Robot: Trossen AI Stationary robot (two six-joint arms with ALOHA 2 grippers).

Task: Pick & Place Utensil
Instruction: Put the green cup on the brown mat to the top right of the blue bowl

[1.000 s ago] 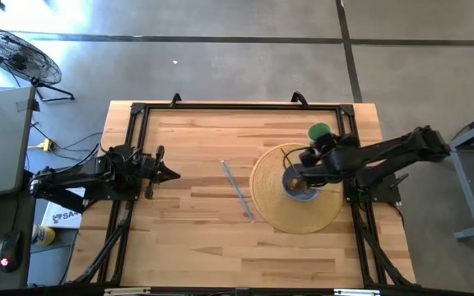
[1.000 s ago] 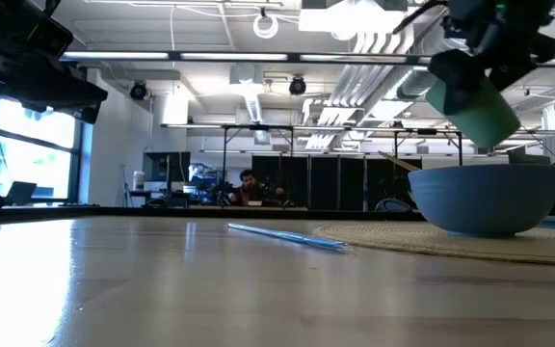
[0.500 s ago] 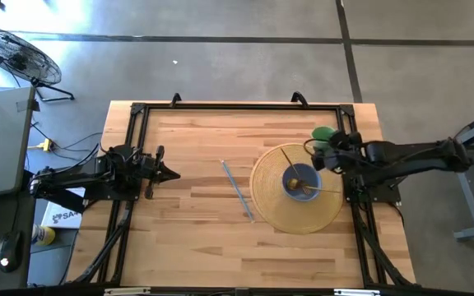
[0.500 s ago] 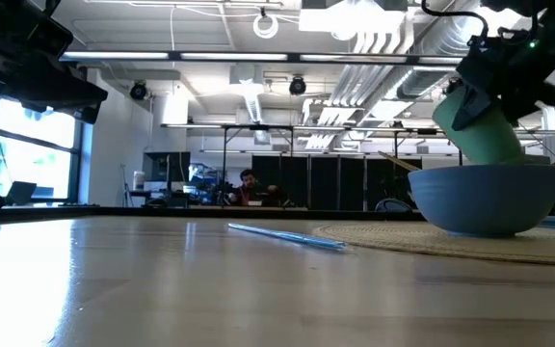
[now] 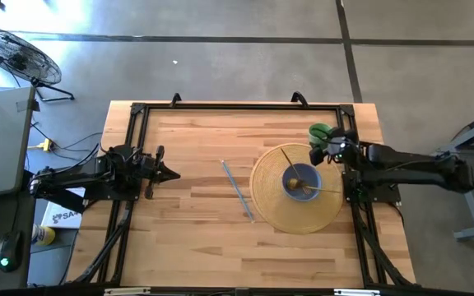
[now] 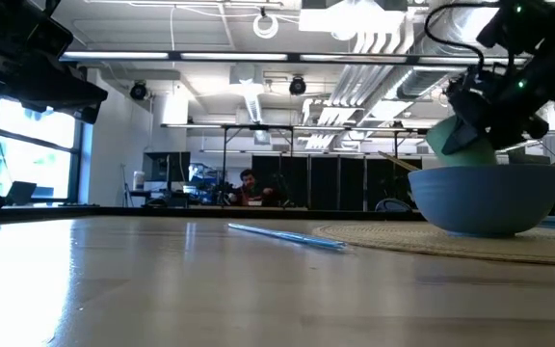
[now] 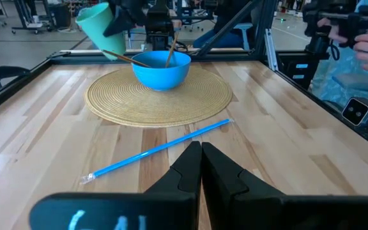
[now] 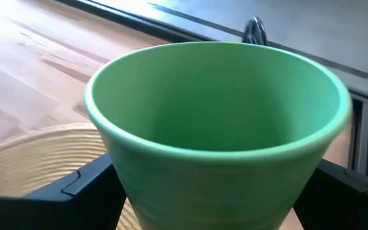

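Straw lies flat on bare table just beside mat, likely unplaced. Left gripper pinched closed, empty, parked. Beyond, bowl holds sticks; right gripper clamps green cup, aloft at mat's far edge.

Bright, even light over the table from above, shadows soft and faint. Down at table height the ceiling lamps glare white, windows glow at one side, and the near tabletop goes blurry. The green cup fills the right wrist view, soft-edged, with washed-out wood behind.
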